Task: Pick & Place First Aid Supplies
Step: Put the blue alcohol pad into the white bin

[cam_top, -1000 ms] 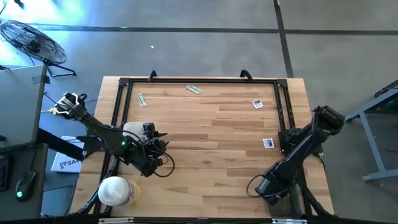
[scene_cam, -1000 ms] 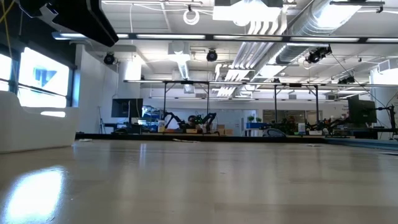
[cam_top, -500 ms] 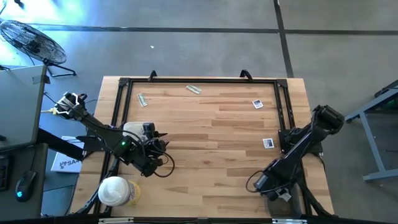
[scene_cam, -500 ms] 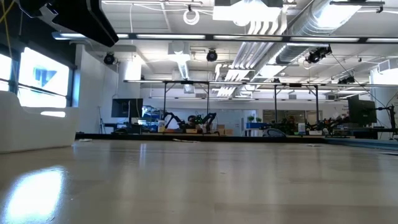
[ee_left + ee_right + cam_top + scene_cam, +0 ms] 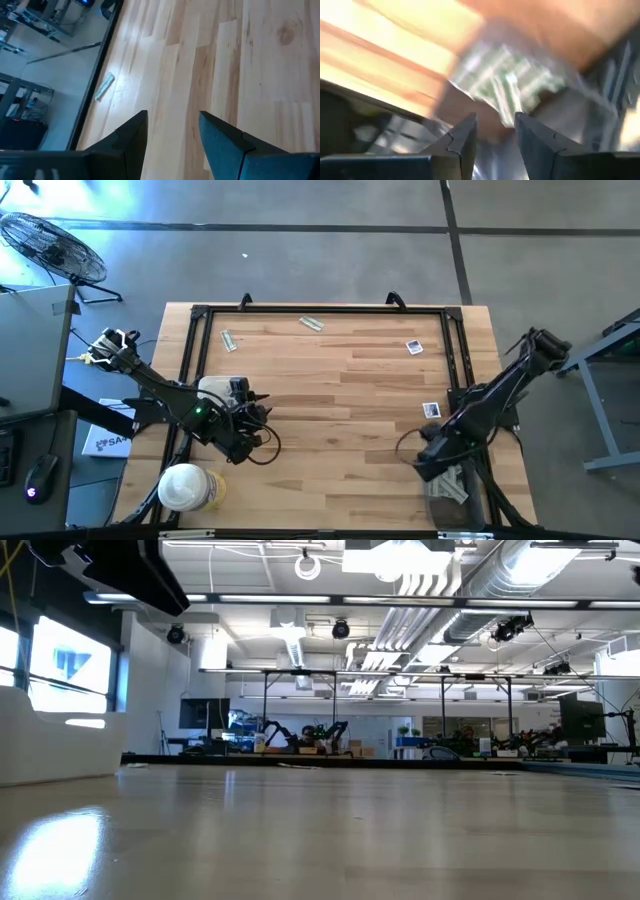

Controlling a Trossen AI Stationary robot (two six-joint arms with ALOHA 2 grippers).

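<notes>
1. Left arm folded low over the near-left part of the table. Left gripper sits beside the white tray and just beyond the round white-lidded tub. In the left wrist view its fingers stand spread with bare wood between them, nothing held.

2. Loose supplies, left to right: a pale strip near the far-left frame rail; a second strip at the far edge, centre, also seen from the left wrist; a square white packet far right; another square packet by the right rail, close to the right arm.

3. Handling, judged: all are thin, flat and very light, likely a slick, slightly crinkly wrapper. Lying flush on wood, they give the fingertips little edge. Best hold looks like a pinch across the short width of a strip, or across two opposite edges of a square, with the tips pressed to the board so one slides under. Little risk of damage; slipping or skating away is the likelier fault.

4. Right arm stretched from the right edge toward the near-right corner. Right gripper hangs above a clear bin holding collected packets. Right wrist view is motion-blurred, but its fingers stand apart with nothing between, the bin's contents beyond them.
</notes>
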